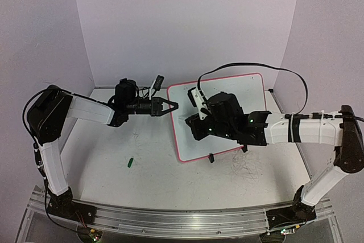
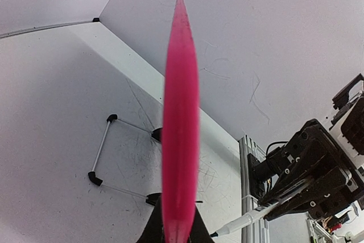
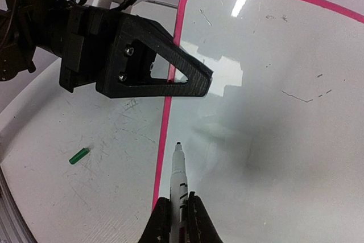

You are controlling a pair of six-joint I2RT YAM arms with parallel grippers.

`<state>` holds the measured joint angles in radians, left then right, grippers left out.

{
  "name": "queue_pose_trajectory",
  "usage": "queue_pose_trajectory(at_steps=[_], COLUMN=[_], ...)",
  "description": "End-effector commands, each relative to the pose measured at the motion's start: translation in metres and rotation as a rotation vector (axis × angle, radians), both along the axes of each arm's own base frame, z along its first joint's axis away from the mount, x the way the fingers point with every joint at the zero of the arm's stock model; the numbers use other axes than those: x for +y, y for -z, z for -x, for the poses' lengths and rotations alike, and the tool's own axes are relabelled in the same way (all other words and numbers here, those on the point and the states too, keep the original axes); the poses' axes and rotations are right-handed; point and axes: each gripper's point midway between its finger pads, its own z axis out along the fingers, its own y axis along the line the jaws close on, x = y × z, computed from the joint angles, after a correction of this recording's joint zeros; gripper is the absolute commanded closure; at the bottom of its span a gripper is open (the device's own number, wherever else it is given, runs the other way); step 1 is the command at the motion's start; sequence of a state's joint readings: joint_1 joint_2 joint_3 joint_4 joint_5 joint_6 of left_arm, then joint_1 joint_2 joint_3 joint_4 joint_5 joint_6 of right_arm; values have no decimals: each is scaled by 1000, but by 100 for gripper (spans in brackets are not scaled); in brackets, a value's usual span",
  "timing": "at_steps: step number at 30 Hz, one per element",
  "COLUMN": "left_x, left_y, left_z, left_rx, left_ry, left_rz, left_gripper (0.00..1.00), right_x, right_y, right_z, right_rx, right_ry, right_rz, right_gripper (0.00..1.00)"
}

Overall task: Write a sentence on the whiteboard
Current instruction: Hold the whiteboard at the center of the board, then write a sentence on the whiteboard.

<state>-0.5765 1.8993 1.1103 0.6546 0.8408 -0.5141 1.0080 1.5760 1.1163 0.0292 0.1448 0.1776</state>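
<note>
The whiteboard [image 1: 239,98], white with a thin pink frame, lies at the back middle of the table. Its face [image 3: 273,112] carries only a few faint marks, and no sentence is in view. My left gripper [image 1: 170,106] is shut on the board's left edge. In the left wrist view that pink frame [image 2: 181,112] runs edge-on up from the jaws [image 2: 179,229]. My right gripper [image 3: 181,211] is shut on a white marker [image 3: 180,172]. The marker's dark tip sits over the board just inside the left frame; I cannot tell if it touches.
A small green cap [image 1: 130,162] lies on the scuffed tabletop left of the board [image 3: 79,156]. Two black clip feet [image 1: 211,157] sit at the board's near edge. An aluminium rail [image 1: 170,220] runs along the table's front. Purple walls close in the back and sides.
</note>
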Motion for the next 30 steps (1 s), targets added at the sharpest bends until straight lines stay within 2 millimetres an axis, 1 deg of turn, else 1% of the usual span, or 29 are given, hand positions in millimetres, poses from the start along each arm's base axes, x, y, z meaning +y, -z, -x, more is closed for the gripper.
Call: queue_pose_trajectory(at_steps=[1,8,13,17,23,30], left_x=[4,4,3,3,3,3], left_y=[0,-6,-7,-8,-8,-11], left_z=[2,1,1,0,-1,0], left_rx=[-30,-35,-23,-20,-13,-15], left_ry=[37,34,30,29,23,24], left_rz=[-1,6,9,11,12,16], left_gripper=[100,100,100,100,100,100], right_x=[4,7,8,13,14,18], right_y=[-29,-27,-31,-27,-31,-27], right_z=[-10,-15,-18,-19,-21,-23], right_rx=[-46,-48,-60,-54,-63,-56], right_ry=[29,45,57,48,56,57], right_rz=[-64,-64,-74,-70,-85,-81], right_gripper=[100,100,100,100,100,100])
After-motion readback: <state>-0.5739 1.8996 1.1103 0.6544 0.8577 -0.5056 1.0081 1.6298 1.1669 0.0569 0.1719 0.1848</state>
